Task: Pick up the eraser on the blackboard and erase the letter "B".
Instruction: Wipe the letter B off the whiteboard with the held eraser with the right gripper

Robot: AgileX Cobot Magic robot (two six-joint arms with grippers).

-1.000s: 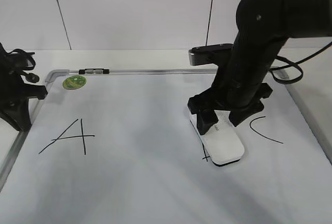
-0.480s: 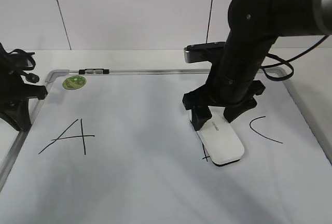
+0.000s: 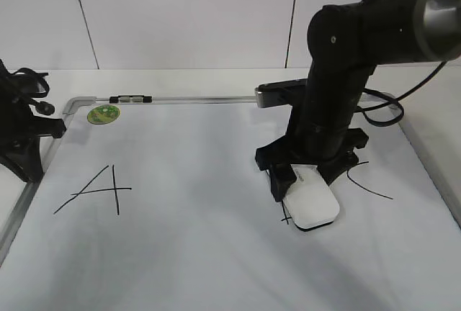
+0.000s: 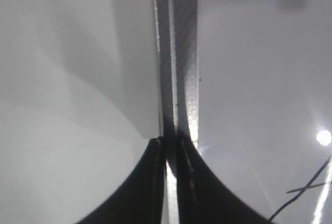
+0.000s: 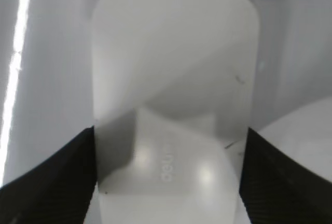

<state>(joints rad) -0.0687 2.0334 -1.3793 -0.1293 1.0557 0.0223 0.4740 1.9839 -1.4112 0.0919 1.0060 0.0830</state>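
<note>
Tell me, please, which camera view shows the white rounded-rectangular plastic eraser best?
The right wrist view: the white rounded-rectangular plastic eraser fills the frame, its far rounded end and grey lettering visible between the right pincer's fingers. The exterior view shows it smaller, its far end hidden by the arm. The left wrist view does not show it.

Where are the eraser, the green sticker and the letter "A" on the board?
eraser [image 3: 313, 206]: exterior view, bare white top near its front end.
green sticker [image 3: 104, 114]: exterior view, centre of the disc.
letter "A" [image 3: 115, 189]: exterior view, right leg, at the crossbar.
</note>
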